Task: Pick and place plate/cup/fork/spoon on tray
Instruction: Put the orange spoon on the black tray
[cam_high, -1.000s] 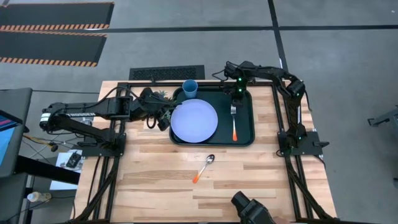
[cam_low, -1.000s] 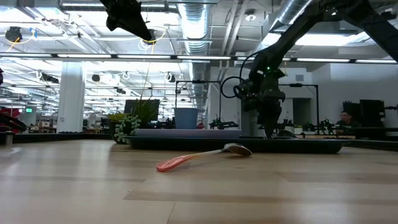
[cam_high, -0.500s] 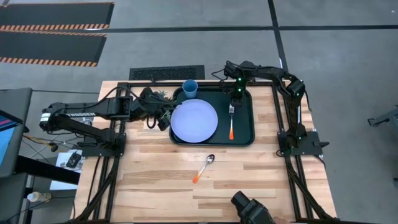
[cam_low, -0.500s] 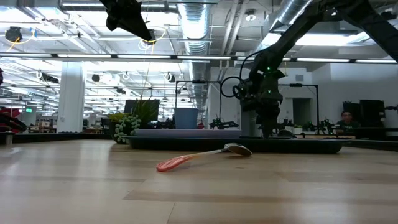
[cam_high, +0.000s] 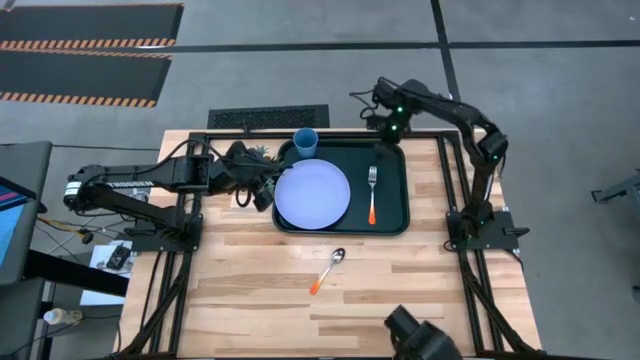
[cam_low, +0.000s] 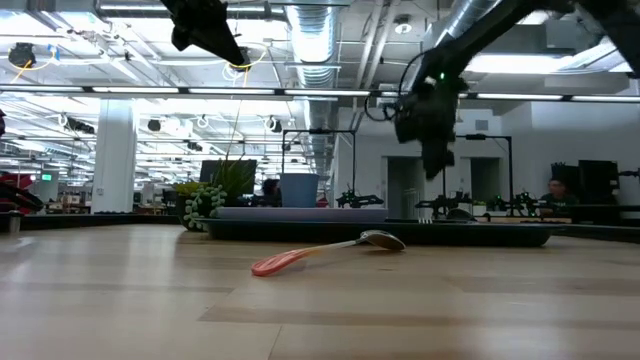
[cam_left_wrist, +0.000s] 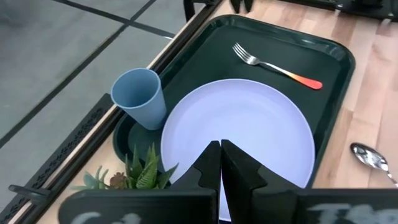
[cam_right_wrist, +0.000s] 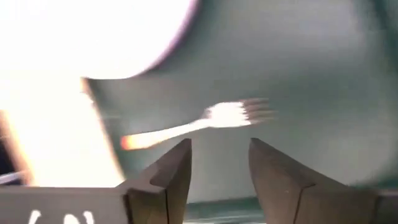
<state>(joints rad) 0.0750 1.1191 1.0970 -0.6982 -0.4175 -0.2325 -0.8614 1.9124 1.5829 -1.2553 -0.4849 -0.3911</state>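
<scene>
The dark tray (cam_high: 395, 215) holds the lavender plate (cam_high: 312, 193), with the blue cup (cam_high: 305, 142) upright at its far left corner. The fork (cam_high: 372, 195) lies flat on the tray's right part, tines toward the far edge. The spoon (cam_high: 328, 270) lies on the bare wood nearer the front, also seen in the low view (cam_low: 330, 250). My right gripper (cam_right_wrist: 221, 155) is open, raised above the tray's far right corner (cam_low: 437, 160), with the fork (cam_right_wrist: 205, 124) below it. My left gripper (cam_left_wrist: 221, 168) is shut, held above the plate's left edge (cam_high: 262, 192).
A small green pineapple-like ornament (cam_high: 262, 152) stands just left of the tray's far left corner, beside my left gripper. The near half of the wooden table (cam_high: 250, 300) has only the spoon on it. A dark object shows at the table's front edge.
My right gripper has opened and let go of the fork, then risen and drawn back toward the table's far edge. The fork has shifted slightly left and now lies flat on the tray.
</scene>
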